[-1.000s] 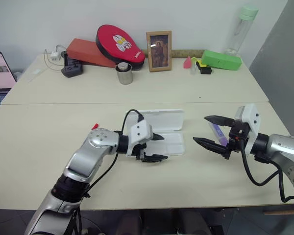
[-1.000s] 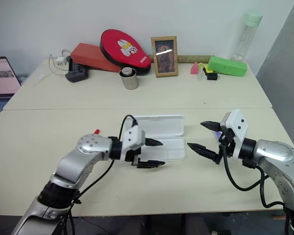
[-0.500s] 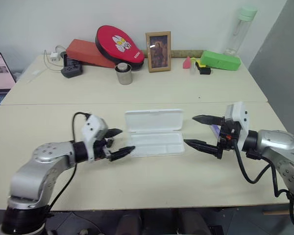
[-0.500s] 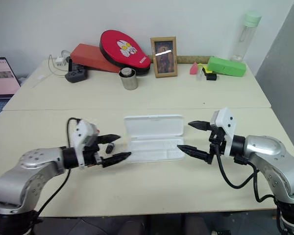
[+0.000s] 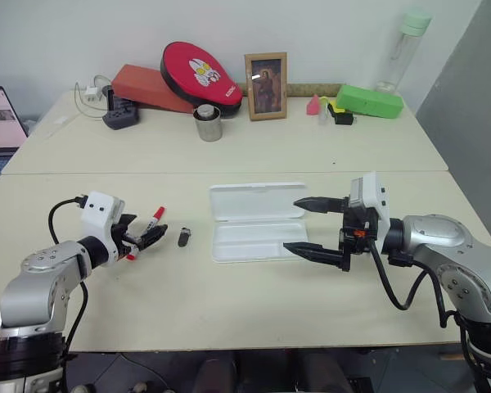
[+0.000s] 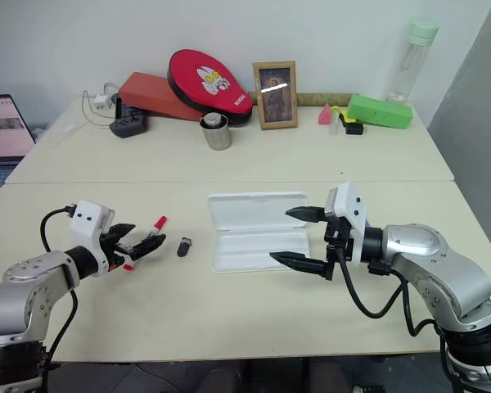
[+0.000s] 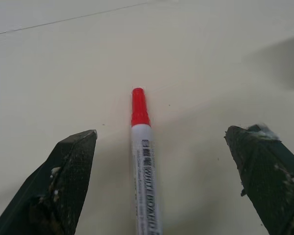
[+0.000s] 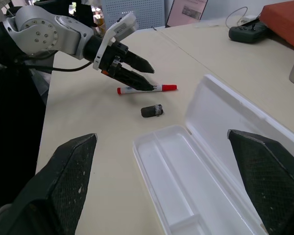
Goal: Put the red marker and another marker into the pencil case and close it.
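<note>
Since a second ago, the left claw (image 5: 145,238) has swung from the case to the lower left of the frame, spread wide around the red marker (image 5: 150,221), which lies on the counter (image 5: 245,311); contact is hard to judge. Right claw (image 5: 304,227) has shifted left, spread over the open white case (image 5: 258,221) at centre. A small black object (image 5: 184,237) lies between marker and case.
</note>
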You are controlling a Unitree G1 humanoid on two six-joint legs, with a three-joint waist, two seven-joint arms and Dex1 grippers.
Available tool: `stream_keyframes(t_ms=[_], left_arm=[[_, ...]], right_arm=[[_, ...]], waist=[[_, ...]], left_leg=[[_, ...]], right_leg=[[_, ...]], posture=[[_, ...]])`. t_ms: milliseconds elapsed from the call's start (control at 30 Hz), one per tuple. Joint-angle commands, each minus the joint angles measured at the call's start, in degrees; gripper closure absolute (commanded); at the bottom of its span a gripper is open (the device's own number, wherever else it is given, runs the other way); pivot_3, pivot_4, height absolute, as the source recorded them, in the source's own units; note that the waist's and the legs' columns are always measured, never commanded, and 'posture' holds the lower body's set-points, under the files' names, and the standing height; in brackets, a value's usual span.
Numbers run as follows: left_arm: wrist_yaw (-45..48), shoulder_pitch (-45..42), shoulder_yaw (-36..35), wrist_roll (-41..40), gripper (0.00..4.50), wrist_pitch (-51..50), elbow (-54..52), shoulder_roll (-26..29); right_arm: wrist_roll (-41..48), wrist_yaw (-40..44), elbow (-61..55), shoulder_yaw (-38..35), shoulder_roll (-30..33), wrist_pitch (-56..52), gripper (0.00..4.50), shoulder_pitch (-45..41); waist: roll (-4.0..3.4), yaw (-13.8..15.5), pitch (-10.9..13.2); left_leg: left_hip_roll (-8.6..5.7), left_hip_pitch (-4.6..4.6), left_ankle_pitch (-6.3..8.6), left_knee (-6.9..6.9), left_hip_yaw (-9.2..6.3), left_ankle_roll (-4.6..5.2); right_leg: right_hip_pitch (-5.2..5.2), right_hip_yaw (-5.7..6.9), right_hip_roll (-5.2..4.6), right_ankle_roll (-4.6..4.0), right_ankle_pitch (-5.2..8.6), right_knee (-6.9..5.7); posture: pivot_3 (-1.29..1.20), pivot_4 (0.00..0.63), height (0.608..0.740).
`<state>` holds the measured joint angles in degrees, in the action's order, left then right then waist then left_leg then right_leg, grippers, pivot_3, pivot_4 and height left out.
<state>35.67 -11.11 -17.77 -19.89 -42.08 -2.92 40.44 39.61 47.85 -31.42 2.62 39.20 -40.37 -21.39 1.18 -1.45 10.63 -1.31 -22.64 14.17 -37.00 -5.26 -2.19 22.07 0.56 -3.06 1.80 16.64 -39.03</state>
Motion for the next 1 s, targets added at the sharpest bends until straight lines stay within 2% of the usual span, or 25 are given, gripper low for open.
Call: stream_keyframes(t_ms=[33,200,300,567,833,1000], left_arm=[[0.3,-0.6,3.1,0.9,0.05,-1.5,0.6,0.9],[-1.3,-1.5,5.6,2.7,0.05,-4.4,3.2,1.4],[-0.8,-1.2,6.3,2.5,0.52,-4.9,3.4,1.3],[-0.7,-0.8,6.7,2.7,2.44,-4.7,3.4,1.2],[-1.1,-0.9,6.7,3.3,4.0,-3.3,3.6,1.4],[-1.9,-0.5,6.1,3.7,4.1,-2.2,3.6,1.5]], right_arm=[[1.2,0.4,-2.1,-1.1,0.2,0.3,0.0,-0.7],[1.2,0.2,-2.4,-1.4,0.5,0.1,0.0,-0.8],[1.1,0.1,-2.4,-1.4,0.6,0.0,0.0,-0.8],[1.1,0.0,-2.4,-1.7,0.9,0.0,0.0,-0.7],[1.0,0.0,-2.0,-1.6,0.7,0.1,0.0,-0.8],[0.8,0.1,-1.6,-1.8,0.7,0.3,0.0,-0.7]], waist=[[0.0,-0.1,0.0],[-0.01,-0.1,0.0],[-0.03,-0.1,0.0],[-0.06,-0.1,0.0],[-0.06,-0.1,0.0],[-0.06,-0.1,0.0]], left_leg=[[0.0,0.0,0.0,0.0,0.01,0.0],[0.01,0.01,0.0,0.0,0.0,0.0],[0.01,0.05,0.0,0.01,0.02,0.0],[0.01,0.07,0.0,0.01,0.04,0.0],[0.01,0.07,0.0,0.02,0.04,0.0],[0.01,0.07,0.0,0.02,0.04,0.0]], right_leg=[[0.01,0.0,0.0,0.0,0.0,0.0],[0.02,0.0,0.0,-0.01,0.0,-0.04],[0.01,-0.03,0.0,-0.02,-0.01,-0.06],[0.0,-0.04,-0.02,-0.02,-0.01,-0.05],[0.0,-0.04,-0.03,-0.02,-0.01,-0.05],[0.0,-0.04,-0.04,-0.02,-0.01,-0.05]], posture=[[0.0,0.15,0.74],[0.0,0.15,0.74],[0.0,0.15,0.74],[0.0,0.15,0.74],[0.0,0.15,0.74],[0.0,0.15,0.74]])
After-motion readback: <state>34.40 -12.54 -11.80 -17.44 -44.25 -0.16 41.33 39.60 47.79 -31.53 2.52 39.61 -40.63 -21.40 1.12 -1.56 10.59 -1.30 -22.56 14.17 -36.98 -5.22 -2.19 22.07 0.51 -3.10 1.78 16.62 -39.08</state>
